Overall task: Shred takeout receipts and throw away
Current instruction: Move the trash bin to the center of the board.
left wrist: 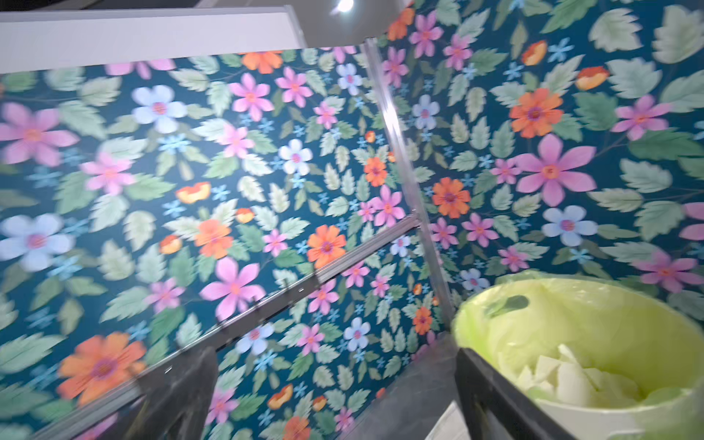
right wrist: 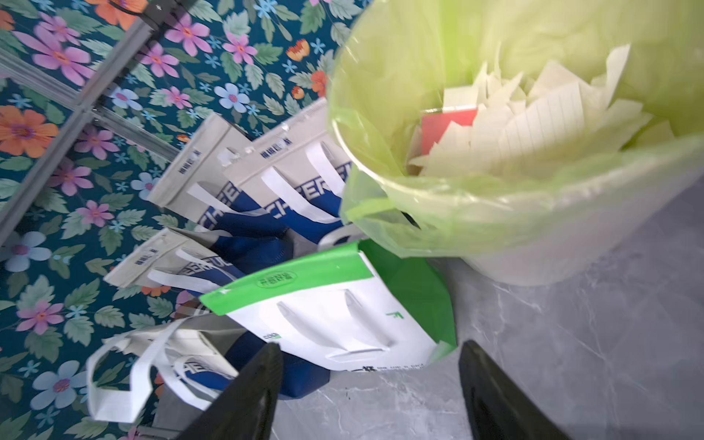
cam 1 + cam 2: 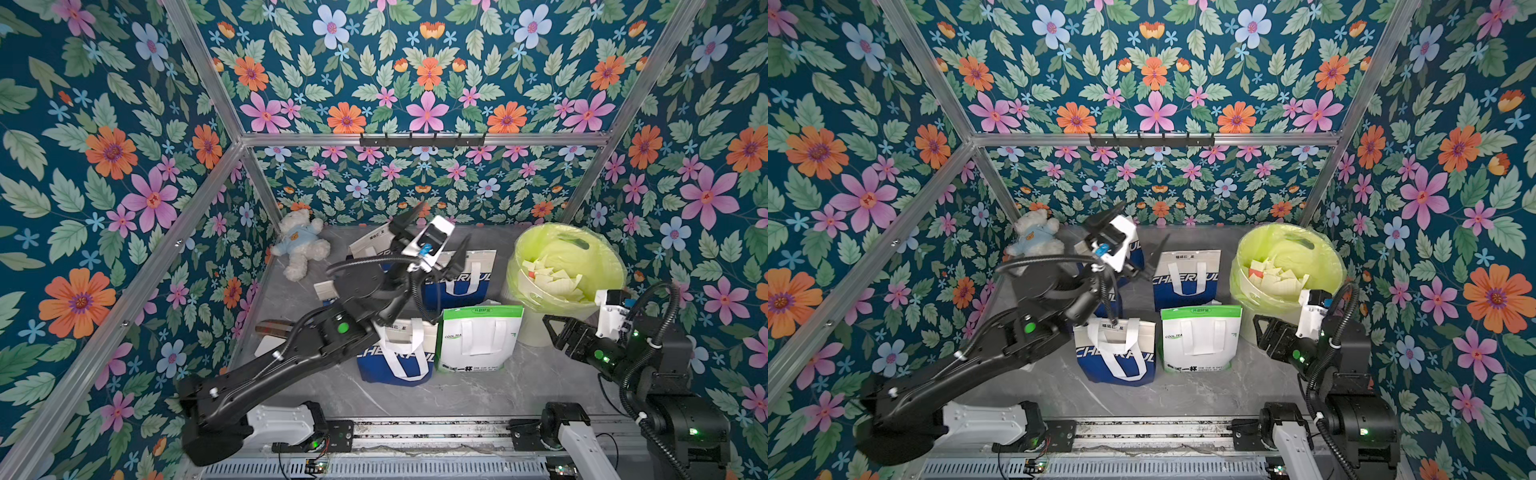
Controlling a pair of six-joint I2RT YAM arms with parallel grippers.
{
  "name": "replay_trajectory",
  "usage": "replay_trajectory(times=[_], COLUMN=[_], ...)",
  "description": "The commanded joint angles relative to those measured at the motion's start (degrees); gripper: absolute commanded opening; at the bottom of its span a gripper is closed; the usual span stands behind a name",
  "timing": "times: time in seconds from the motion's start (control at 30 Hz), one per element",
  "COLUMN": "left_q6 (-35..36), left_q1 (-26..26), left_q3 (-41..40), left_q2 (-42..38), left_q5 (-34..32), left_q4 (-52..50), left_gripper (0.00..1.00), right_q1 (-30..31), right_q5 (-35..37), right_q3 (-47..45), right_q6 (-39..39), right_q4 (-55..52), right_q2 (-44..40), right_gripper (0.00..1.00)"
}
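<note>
Torn white scraps of the takeout receipts (image 3: 557,279) (image 2: 514,133) (image 1: 564,377) lie heaped in the white waste bin with a yellow-green liner (image 3: 520,266) (image 3: 1239,270) at the right of the table. My left gripper (image 3: 447,220) (image 3: 1146,219) (image 1: 331,352) hangs high over the far bags, left of the bin, open and empty. Low beside the bin's near side, my right gripper (image 3: 550,332) (image 3: 1259,332) (image 2: 370,344) stands open over bare tabletop with nothing between its fingers. I see no whole receipt slip on the bags.
Several blue-and-white takeout bags (image 3: 395,357) (image 3: 1185,278) and a green-and-white bag (image 3: 478,340) (image 2: 327,316) stand mid-table, left of the bin. A teddy bear (image 3: 300,245) lies at the back left. Floral walls close three sides.
</note>
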Motion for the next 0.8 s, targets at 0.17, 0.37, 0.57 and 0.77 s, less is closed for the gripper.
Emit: replay_trajectory(times=[0.17,0.37,0.57,0.77], left_q6=[-3.4,-23.2,-33.9,-33.5], left_q1=[7.1,26.1,39.1,47.4], left_q3=[-21.7,-24.3,-20.8,-16.2], left_q2=[-20.9,-20.5,-12.7,-12.2], left_q5=[-23.6,-19.7,-6.0,-3.3], left_q4=[-4.4,-17.6,-22.7,-23.1], left_gripper=[0.99,0.99,0.99,0.99], right_q1=[0.0,0.0,0.0,-1.0], right_q5=[12.0,18.2,23.1,21.2], right_q3=[-14.8,-19.3,-21.1,-20.2], right_q6=[9.3,17.1,10.8,1.6], right_q4=[5.5,22.0,43.4,59.1], right_q2=[1.6,8.2,19.0,28.0], right_gripper=[0.85,0.89,0.89,0.91])
